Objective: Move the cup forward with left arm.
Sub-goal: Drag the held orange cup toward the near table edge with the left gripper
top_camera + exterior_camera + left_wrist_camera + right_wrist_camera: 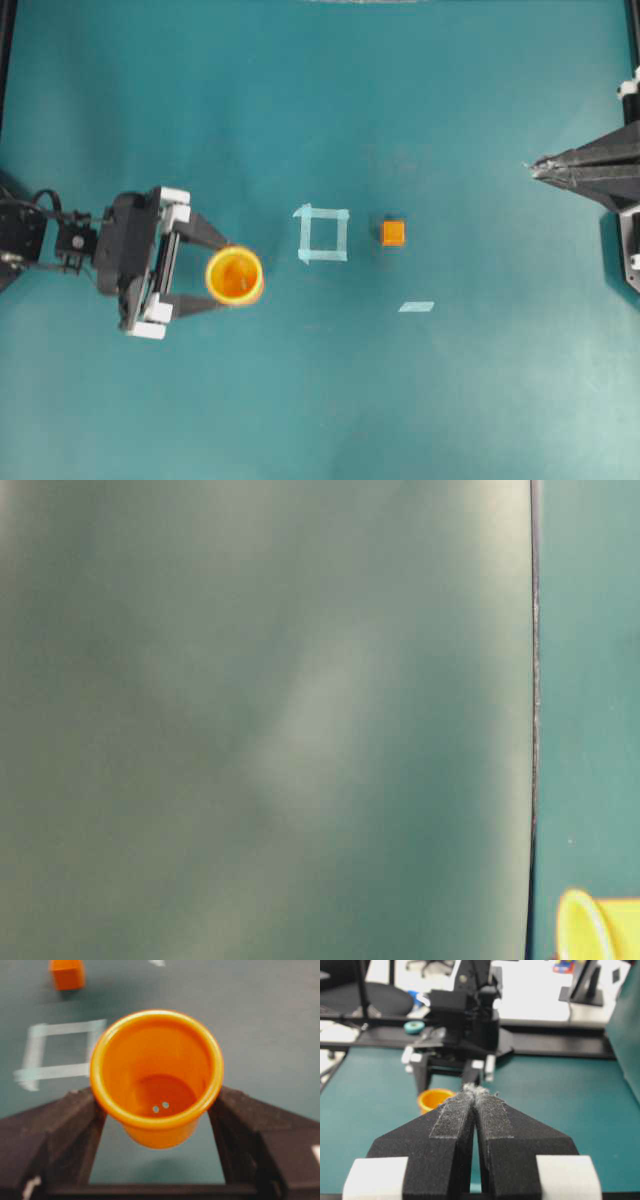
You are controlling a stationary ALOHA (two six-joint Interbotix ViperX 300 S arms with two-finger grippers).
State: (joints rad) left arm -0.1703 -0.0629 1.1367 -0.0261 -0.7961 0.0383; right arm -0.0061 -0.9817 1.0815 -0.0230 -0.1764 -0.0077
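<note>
Left gripper (pixel 232 276) holds the cup (pixel 235 276) between its 2 black fingers, at the left of the green table (pixel 320 400) in the overhead view. A tape square (pixel 323 234) and an orange cube (pixel 393 233) lie farther right. Right gripper (pixel 537 169) is pressed shut at the right edge, holding nothing.

Table-level view shows only the cup's yellow rim (pixel 592 927).

Left wrist view looks inside the cup (pixel 156 1077): nothing in it, 2 tiny light spots.

Right wrist view shows the cup (pixel 435 1100) far off.
</note>
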